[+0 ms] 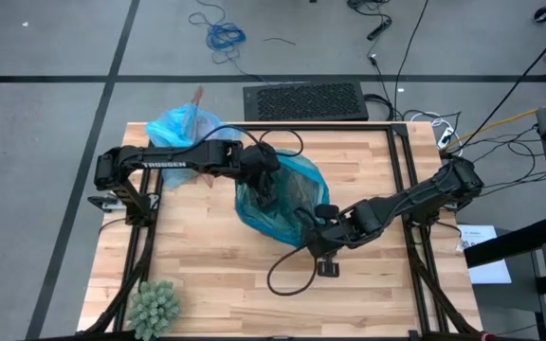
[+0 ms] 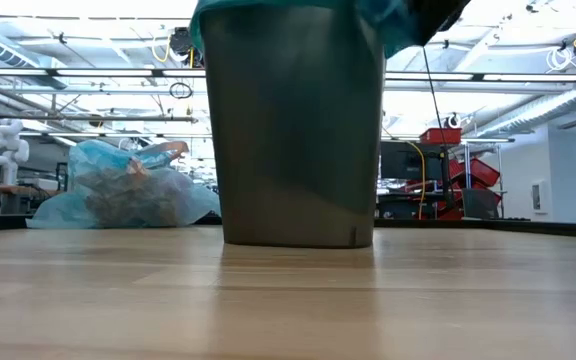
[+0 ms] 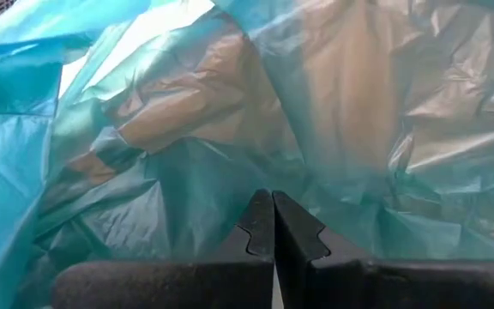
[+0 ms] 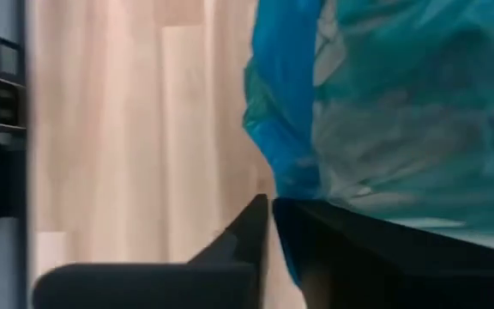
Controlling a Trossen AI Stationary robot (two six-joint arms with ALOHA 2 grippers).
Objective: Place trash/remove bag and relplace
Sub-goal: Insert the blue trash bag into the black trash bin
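Observation:
A grey bin point(image 2: 298, 130) stands upright at the table's middle with a darker teal-green bag point(image 1: 278, 199) draped over its top. My left gripper point(image 1: 268, 192) is over the bag's mouth, fingers shut point(image 3: 273, 215), crinkled teal film right in front of them. My right gripper point(image 1: 306, 232) is at the bin's near right side, shut on the teal bag's edge. The light sky-blue bag point(image 1: 183, 128) lies on the table's far left, its underside on the wood, brown trash lumps point(image 2: 128, 195) showing through it. My left gripper's shut fingertips point(image 3: 262, 219) point slanting down into the teal bag's inside. Whether they touch the film or pinch a layer cannot be told. My right gripper pinches the teal bag's hanging edge point(image 4: 286, 184) between its two fingers, which slant down at the bin's near right side. The film runs back between them; how many layers, I cannot tell.
A green spiky ball point(image 1: 154, 305) sits at the table's near left corner. A black cable loop point(image 1: 292, 275) hangs from the right arm above the wood. Black frame rails point(image 1: 410, 199) run along the table's sides. Bare wood lies near the front edge.

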